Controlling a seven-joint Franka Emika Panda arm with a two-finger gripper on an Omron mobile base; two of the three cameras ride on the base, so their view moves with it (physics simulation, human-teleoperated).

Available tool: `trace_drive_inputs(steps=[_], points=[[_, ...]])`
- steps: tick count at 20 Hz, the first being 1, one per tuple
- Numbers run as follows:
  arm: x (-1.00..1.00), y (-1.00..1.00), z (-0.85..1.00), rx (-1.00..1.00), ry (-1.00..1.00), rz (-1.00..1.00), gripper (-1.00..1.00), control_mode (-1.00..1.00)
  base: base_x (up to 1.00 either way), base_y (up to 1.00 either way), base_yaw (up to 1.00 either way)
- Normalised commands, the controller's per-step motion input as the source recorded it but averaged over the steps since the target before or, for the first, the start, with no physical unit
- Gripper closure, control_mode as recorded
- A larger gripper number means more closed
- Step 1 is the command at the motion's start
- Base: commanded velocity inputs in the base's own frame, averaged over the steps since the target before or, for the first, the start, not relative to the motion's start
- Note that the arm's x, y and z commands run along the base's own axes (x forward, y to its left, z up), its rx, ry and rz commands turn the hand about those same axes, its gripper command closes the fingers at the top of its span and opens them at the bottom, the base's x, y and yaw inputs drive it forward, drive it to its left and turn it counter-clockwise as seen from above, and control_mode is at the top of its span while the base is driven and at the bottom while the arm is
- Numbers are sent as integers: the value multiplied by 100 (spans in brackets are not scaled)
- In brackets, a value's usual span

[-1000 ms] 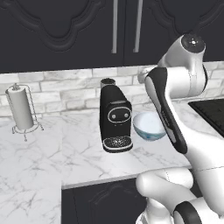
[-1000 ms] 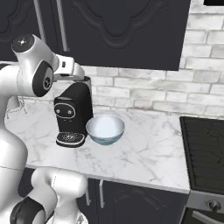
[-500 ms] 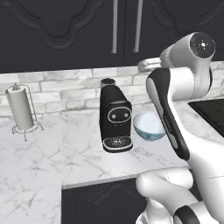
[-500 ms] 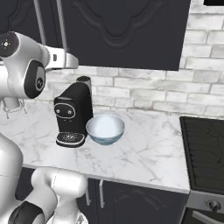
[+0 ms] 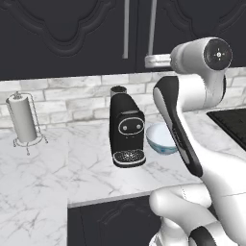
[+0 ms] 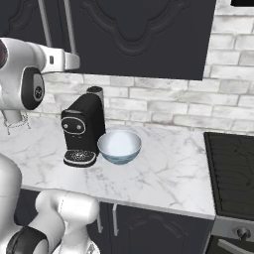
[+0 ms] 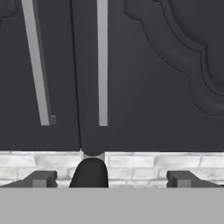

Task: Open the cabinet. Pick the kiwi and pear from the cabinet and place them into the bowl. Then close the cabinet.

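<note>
Black cabinet [image 7: 144, 74], silver handles [image 7: 102, 61], seemingly pale-blue-white bowl [image 6: 119, 146].

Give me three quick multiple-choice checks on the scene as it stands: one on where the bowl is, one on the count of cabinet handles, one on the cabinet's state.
1. Where does the bowl stand?
A. On the stove
B. On the counter, right beside the coffee machine
C. Inside the cabinet

2. How many silver bar handles does the cabinet show?
A. Two
B. One
C. Four

3. What state are the cabinet doors in?
A. Both swung open
B. One open, one shut
C. Both shut

Answers: 1 B, the right base view shows the bowl on the marble counter next to the black machine. 2 A, the hand view shows two vertical bars, one on each side of the door seam. 3 C, both doors lie flush, with the open gripper facing them and gripping nothing.
</note>
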Motion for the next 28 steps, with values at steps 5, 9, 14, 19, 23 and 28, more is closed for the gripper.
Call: trace_drive_inputs(steps=[5, 9, 14, 19, 23, 28], points=[[0, 0, 45, 7, 0, -4, -100, -100, 0, 0, 0], [5, 4, 23, 4, 0, 0, -100, -100, 0, 0, 0], [26, 5, 2, 2, 0, 0, -100, -100, 0, 0, 0], [39, 1, 0, 2, 0, 0, -100, -100, 0, 0, 0], [48, 0, 0, 3, 0, 0, -100, -100, 0, 0, 0], [57, 0, 0, 2, 0, 0, -100, -100, 0, 0, 0]])
